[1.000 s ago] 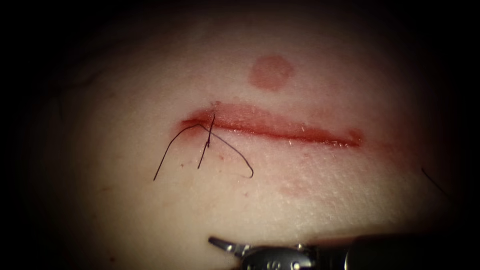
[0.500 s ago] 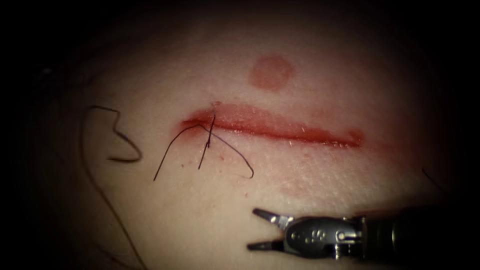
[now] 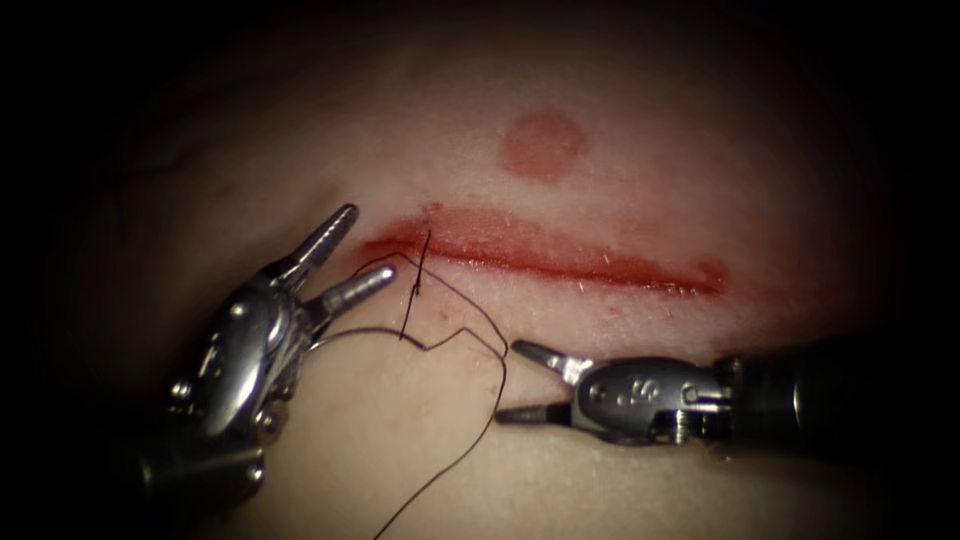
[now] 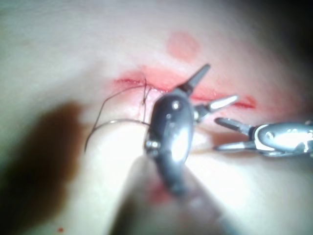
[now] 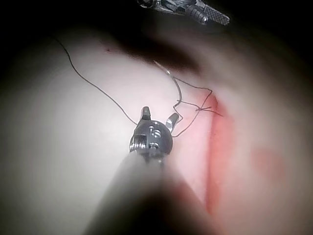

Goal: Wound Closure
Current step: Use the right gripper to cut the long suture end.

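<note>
endoscope view: left tool [image 3: 345, 255] jaws apart, empty, at the left end of the cut [image 3: 545, 255] in the tissue [image 3: 640, 160]. right tool [image 3: 520, 380] jaws apart, empty, below the cut. thread [image 3: 450, 335] loops between them from a knot [image 3: 420, 262].
right wrist view: needle [image 5: 168, 78] lies on the tissue, free.

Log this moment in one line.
left steel tool: open, empty; right steel tool: open, empty; curved grey needle: on pale tissue, red cut's left end

Thread [image 3: 455, 335] between left gripper [image 3: 350, 255] and right gripper [image 3: 515, 380].
</note>
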You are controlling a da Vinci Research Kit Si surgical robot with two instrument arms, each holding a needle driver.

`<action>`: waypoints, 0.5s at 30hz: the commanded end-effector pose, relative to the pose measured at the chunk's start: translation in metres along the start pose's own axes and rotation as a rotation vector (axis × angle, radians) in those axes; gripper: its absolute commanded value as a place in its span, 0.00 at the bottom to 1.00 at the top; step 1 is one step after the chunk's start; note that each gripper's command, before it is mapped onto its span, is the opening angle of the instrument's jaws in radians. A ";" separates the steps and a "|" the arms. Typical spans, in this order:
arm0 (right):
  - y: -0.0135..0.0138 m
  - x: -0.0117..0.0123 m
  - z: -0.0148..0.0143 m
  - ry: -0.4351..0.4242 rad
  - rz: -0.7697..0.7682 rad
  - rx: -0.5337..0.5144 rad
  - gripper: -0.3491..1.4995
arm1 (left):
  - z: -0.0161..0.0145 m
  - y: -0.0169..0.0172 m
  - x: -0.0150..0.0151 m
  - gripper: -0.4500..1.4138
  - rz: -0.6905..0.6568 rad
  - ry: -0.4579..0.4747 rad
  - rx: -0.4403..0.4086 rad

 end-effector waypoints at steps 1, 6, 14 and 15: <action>0.0001 -0.0006 0.0005 0.004 0.000 0.005 0.95 | 0.0003 0.0000 -0.0009 0.59 -0.003 -0.004 0.006; 0.0023 -0.0017 -0.0012 0.029 0.000 0.047 0.93 | -0.0005 -0.0007 -0.0024 0.59 0.055 -0.204 -0.060; 0.0034 -0.0032 -0.0032 0.053 -0.009 0.086 0.91 | -0.0027 -0.0035 0.0015 0.57 0.181 -0.317 -0.267; 0.0034 -0.0032 -0.0032 0.053 -0.009 0.086 0.91 | -0.0027 -0.0035 0.0015 0.57 0.181 -0.317 -0.267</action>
